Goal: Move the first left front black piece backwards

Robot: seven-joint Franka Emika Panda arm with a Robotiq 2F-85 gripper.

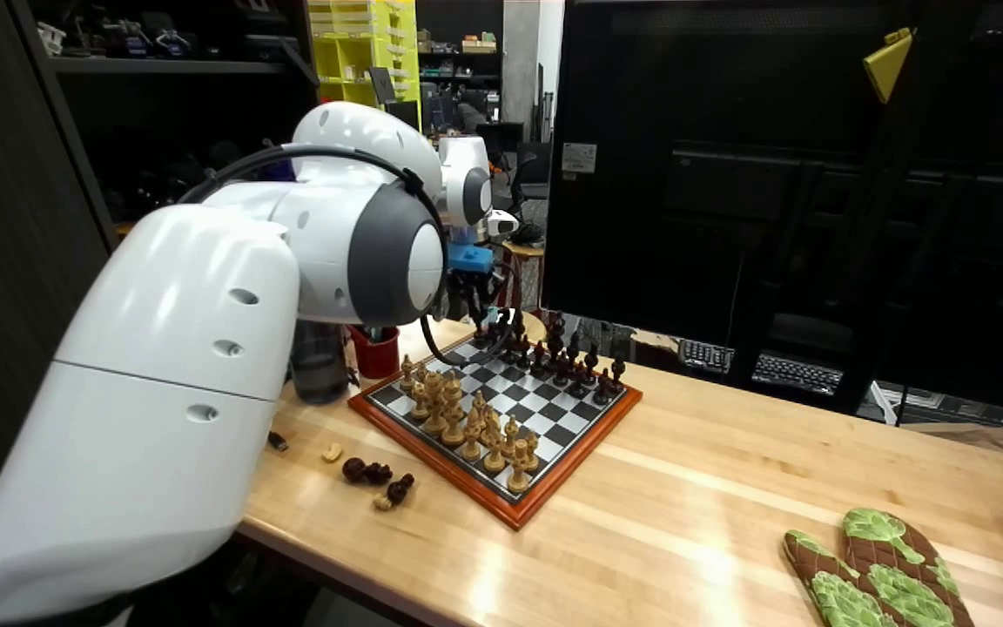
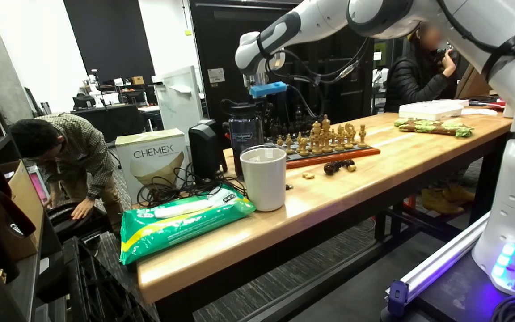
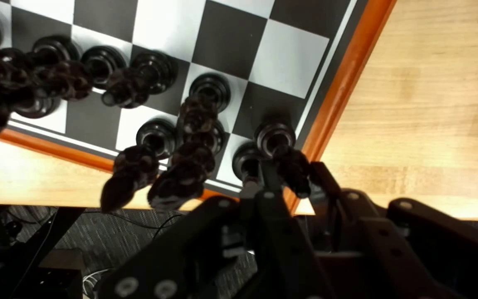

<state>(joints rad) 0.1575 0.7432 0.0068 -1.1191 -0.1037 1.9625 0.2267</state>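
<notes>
Hand (image 3: 293,171) straddles dark piece (image 3: 287,158) near chessboard (image 3: 347,79) corner; contact unclear.

Your white arm (image 1: 179,366) fills the left; on the desk (image 1: 684,488) you've got chessboard (image 1: 514,392), tan pieces (image 1: 453,427) near, black pieces (image 1: 562,374) far, oven mitt (image 1: 889,566) right.

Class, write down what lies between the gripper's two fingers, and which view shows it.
In the wrist view, a front-row black chess piece shows between the fingers; whether they touch it, I cannot tell.
</notes>
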